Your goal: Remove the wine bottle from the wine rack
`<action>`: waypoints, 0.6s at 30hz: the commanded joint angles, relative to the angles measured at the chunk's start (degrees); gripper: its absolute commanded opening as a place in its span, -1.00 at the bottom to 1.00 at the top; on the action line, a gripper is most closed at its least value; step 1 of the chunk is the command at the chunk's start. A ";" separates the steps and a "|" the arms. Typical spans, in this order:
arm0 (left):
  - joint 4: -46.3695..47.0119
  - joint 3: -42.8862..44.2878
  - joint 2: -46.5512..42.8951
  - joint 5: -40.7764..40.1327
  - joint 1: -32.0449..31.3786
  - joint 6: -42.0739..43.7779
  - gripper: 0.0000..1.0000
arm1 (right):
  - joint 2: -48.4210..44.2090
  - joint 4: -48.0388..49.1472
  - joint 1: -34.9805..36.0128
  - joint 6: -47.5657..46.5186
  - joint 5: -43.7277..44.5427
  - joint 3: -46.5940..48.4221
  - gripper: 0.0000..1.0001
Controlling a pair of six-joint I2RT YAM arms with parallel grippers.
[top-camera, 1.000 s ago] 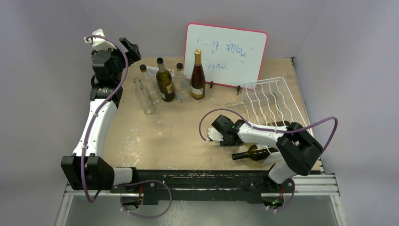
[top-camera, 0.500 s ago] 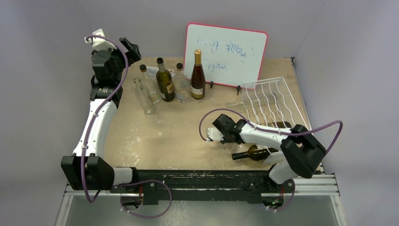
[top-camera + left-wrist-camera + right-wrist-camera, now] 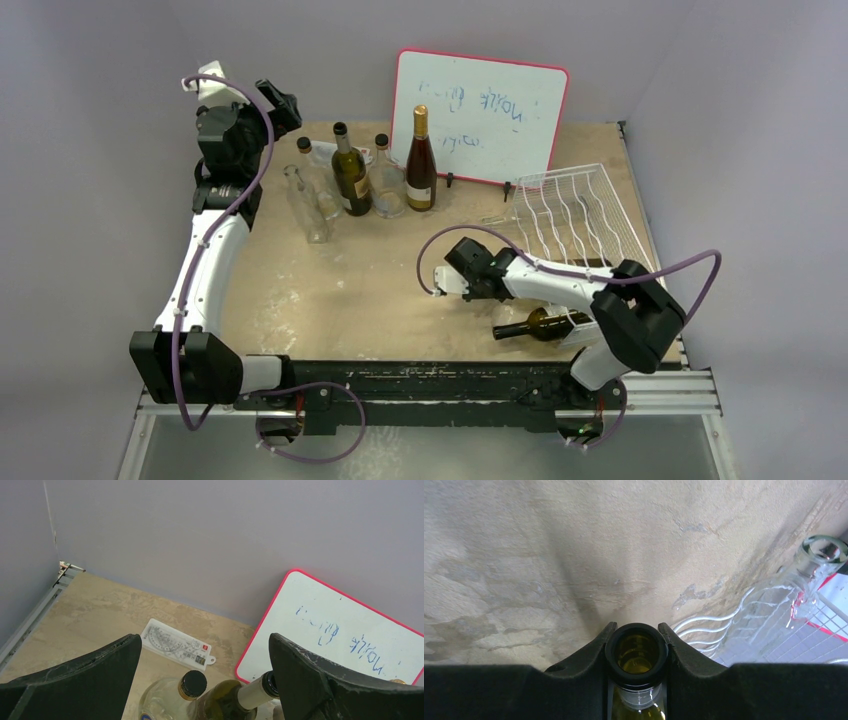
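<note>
My right gripper is shut on the neck of an olive-green wine bottle. Its open mouth sits between the black fingers in the right wrist view. From above, my right forearm covers most of that bottle. It lies low over the table, its body still in the white wire wine rack. The rack's wavy wires show just to the right of the bottle mouth. My left gripper is open, high at the back left, with nothing between its fingers.
A dark bottle lies on the table under my right arm. A clear bottle rests at the rack's edge. Several bottles stand or lie at the back left, by the red-framed whiteboard. A white protractor lies behind them.
My right gripper has shut on the bottle neck and risen slightly. The left arm has not moved.
</note>
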 commanded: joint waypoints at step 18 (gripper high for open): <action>2.31 2.56 -1.66 0.32 -0.13 0.23 0.97 | 2.63 2.74 7.94 8.73 -0.26 6.75 -1.00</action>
